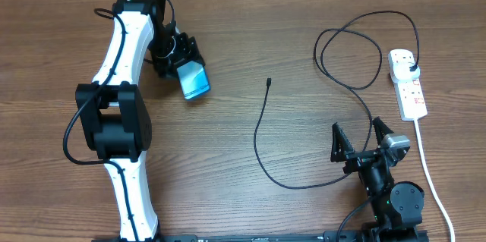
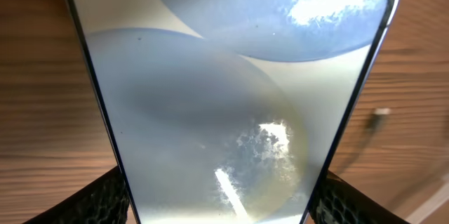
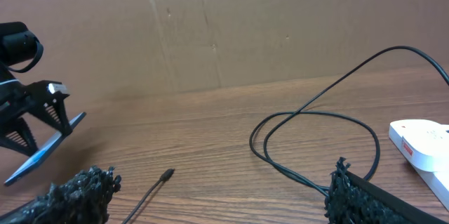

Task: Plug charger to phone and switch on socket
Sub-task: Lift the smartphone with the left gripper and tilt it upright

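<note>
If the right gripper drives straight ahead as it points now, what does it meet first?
Possibly the charger: its cable loop lies on the table just ahead of the open right gripper. The gripper's height is unclear, so it might pass over.

The brown wood-grain table (image 1: pixel 228 204) carries a thin black charger cable (image 1: pixel 257 132) looping centre-right, and a white power strip (image 1: pixel 410 94) at the far right.
</note>
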Controlling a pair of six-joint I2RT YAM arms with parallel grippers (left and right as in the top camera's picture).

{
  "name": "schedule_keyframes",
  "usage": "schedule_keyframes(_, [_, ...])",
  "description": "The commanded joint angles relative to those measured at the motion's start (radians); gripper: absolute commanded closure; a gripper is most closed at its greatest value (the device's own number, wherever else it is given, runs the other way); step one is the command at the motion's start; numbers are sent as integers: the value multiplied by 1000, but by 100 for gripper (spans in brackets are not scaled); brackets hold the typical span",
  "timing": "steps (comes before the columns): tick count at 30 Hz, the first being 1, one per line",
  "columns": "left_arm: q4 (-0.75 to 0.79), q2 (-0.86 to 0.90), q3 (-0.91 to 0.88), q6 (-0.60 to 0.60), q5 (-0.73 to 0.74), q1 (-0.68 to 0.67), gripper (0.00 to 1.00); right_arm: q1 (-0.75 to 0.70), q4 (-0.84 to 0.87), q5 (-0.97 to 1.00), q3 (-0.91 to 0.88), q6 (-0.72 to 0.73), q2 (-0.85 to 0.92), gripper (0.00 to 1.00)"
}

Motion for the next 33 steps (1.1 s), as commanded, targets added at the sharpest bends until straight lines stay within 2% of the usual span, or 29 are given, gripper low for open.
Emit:
schedule_keyframes(1, [11, -2, 31, -137, 219, -7, 36, 6, 5, 10, -11, -2, -11, 0])
schedule_keyframes(7, [15, -2, 31, -265, 370, -8, 39, 6, 5, 10, -11, -2, -11, 0])
schedule_keyframes(16, [14, -2, 31, -290, 496, -8, 42, 6, 5, 10, -11, -2, -11, 0])
schedule_keyframes(21, [14, -2, 31, -289, 497, -6, 56, 6, 5, 10, -11, -2, -11, 0])
schedule_keyframes(24, [14, -2, 31, -288, 497, -5, 59, 6, 5, 10, -11, -2, -11, 0])
schedule_keyframes(29, [11, -2, 31, -289, 498, -6, 53, 6, 5, 10, -11, -2, -11, 0])
schedule_keyframes(33, [-1, -2, 31, -290, 503, -6, 53, 6, 5, 10, -11, -2, -11, 0])
